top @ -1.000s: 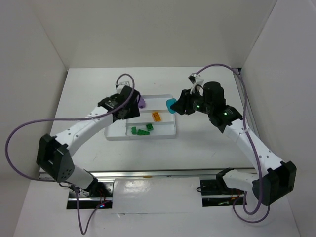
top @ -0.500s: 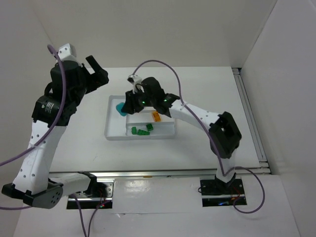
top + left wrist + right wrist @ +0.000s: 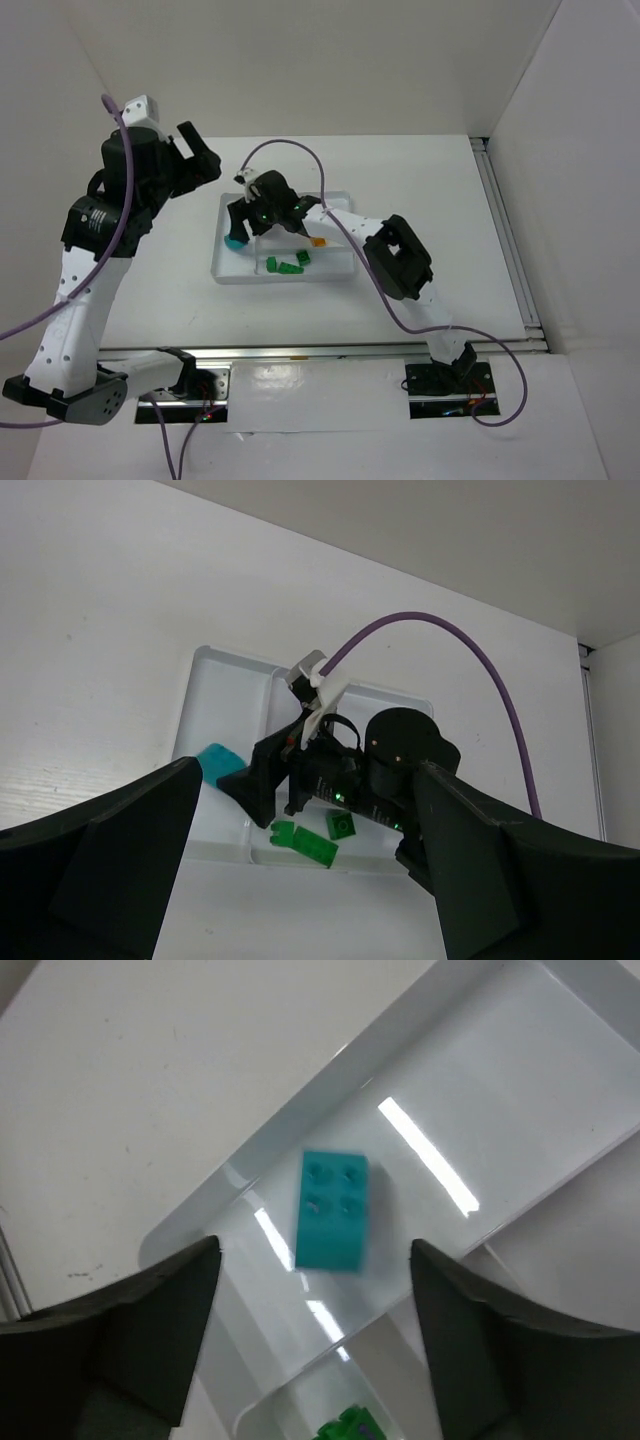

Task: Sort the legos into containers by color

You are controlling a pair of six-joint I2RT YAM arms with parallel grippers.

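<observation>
Found matte white bench (image 3: 420,180) carrying shallow, glossy white rectangular plastic tray (image 3: 285,279). Recorded left gripper (image 3: 203,148) raised well apart from tray, black fingers spread wide. Observed right gripper (image 3: 241,222) over tray's left end, fingers apart, clamping nothing. Noted studded cyan brick (image 3: 332,1210), slightly blurred, in left compartment below those fingers. Logged small green bricks (image 3: 288,265) in near right compartment, orange brick (image 3: 319,241) in middle one.

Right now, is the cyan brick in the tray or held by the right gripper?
In the tray: right wrist view shows the cyan brick studs-up on its floor, clear of both fingers.
</observation>
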